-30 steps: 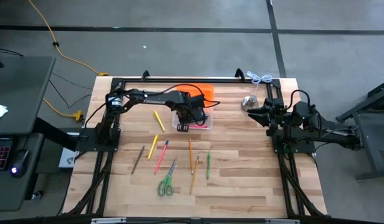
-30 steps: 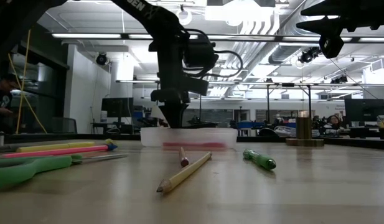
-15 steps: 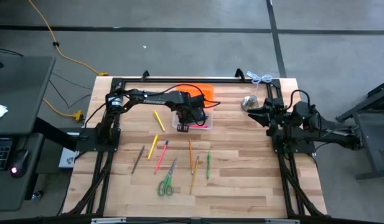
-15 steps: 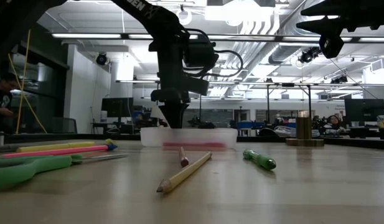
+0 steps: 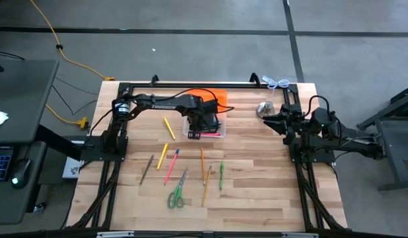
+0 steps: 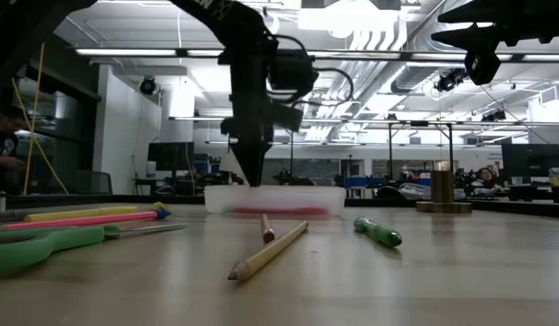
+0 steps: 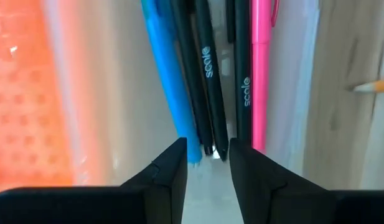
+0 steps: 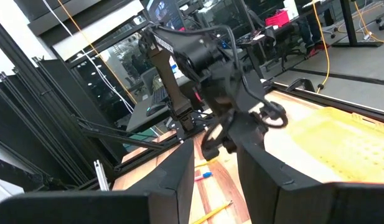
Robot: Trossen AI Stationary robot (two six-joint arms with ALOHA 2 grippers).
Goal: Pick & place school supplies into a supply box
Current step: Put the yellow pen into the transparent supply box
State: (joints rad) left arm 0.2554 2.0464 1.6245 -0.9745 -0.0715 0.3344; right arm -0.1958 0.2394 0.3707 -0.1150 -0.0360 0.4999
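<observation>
The supply box [image 5: 205, 129], clear with an orange lid [image 5: 217, 98] folded back, stands on the table's far middle. Inside it lie a blue pen [image 7: 170, 81], three black pens [image 7: 207, 74] and a pink pen [image 7: 260, 74]. My left gripper [image 7: 207, 168] [image 6: 252, 177] points down into the box, open, its fingertips just above the black pens' ends with nothing between them. More school supplies lie loose on the table nearer the front. My right gripper [image 8: 213, 180] waits open and level at the table's right side [image 5: 270, 120].
Loose on the table are a yellow pencil [image 5: 168, 127], a yellow marker [image 5: 163, 155], a pink pen [image 5: 170, 165], a brown pencil [image 5: 146, 169], green-handled scissors [image 5: 177, 192], orange pencils [image 5: 204, 170] and a green pen [image 5: 221, 175]. A silvery bell [image 5: 264, 109] stands near my right gripper.
My left gripper has risen slightly over the supply box, and its wrist has tipped a little in the low view. The pens in the box lie still.
</observation>
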